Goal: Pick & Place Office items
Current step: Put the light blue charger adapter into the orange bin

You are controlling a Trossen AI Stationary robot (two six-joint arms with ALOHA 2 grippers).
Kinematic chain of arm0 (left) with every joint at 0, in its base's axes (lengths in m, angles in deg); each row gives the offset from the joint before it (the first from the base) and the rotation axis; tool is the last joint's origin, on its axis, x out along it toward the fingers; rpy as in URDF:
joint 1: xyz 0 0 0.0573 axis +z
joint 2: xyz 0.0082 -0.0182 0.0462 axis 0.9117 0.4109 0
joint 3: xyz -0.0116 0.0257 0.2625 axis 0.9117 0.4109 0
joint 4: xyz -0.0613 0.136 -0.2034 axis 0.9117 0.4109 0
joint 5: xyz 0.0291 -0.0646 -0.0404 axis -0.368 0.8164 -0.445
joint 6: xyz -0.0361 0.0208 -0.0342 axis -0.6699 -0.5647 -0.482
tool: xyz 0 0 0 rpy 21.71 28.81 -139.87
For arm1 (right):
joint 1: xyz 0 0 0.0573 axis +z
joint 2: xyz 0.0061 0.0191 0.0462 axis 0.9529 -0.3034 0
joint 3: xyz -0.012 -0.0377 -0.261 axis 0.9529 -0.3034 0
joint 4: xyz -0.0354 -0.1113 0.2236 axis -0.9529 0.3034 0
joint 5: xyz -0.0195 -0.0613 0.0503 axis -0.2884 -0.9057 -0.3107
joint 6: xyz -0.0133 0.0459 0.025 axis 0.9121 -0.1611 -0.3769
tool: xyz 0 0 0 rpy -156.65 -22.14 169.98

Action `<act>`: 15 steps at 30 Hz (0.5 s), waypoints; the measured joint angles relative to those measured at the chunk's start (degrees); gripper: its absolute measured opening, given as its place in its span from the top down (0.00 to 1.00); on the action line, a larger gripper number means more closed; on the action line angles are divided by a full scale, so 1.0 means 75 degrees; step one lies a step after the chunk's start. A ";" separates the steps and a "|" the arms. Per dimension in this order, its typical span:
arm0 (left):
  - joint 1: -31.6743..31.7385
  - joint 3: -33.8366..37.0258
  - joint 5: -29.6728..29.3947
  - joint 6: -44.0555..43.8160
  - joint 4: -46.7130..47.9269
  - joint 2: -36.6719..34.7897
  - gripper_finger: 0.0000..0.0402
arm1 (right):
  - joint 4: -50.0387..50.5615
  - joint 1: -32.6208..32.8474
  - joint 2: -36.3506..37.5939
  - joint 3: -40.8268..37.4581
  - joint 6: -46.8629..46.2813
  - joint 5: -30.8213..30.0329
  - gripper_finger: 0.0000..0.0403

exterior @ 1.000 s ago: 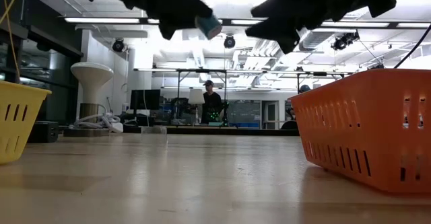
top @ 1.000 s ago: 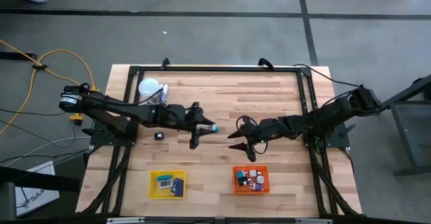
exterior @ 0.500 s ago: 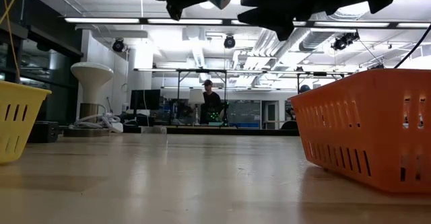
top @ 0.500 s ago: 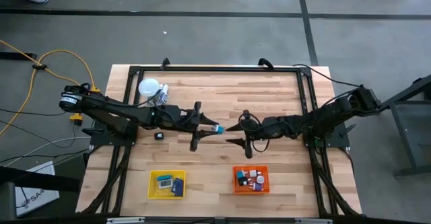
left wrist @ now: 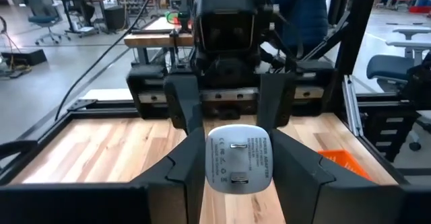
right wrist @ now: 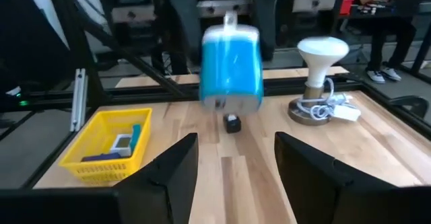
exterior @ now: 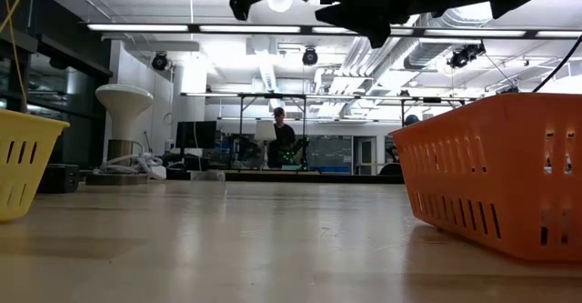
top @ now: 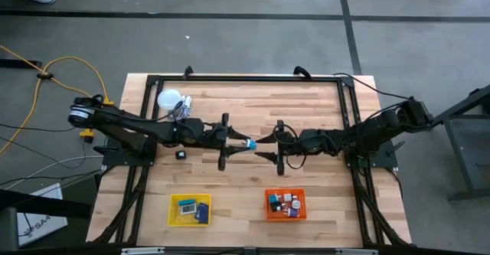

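Blue adapter [top: 246, 143] clamped in left claw [top: 243, 142] over wood counter [top: 306, 106], lab room behind; right claw [top: 260, 147], released, now closer, nearly touching.

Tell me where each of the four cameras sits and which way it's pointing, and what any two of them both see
High: overhead, straight down; both arms meet mid-table, left hand holding blue adapter, right hand open.
Low: tabletop level, facing the room; arms overhead, orange tray close.
Left wrist: behind its fingers, facing the right arm, adapter gripped.
Right wrist: behind its fingers, facing the adapter, yellow tray.
Shared: both wrists see the adapter.
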 joint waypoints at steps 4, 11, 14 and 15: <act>0.0061 0.0000 0.0000 0.0012 -0.0555 0.0399 0.68 | -0.0061 -0.0037 0.0000 0.0000 0.0069 -0.0052 0.54; 0.0061 0.0000 -0.0203 0.0223 -0.0973 0.0687 0.68 | -0.0052 -0.0075 0.0000 -0.0003 0.0137 -0.0031 0.54; 0.0092 0.0000 -0.0219 0.0221 -0.0961 0.0687 0.68 | -0.0056 -0.0085 0.0000 -0.0003 0.0148 -0.0031 0.54; 0.0092 0.0000 -0.0218 0.0218 -0.0971 0.0687 0.68 | -0.0057 -0.0085 0.0000 -0.0003 0.0176 -0.0031 0.54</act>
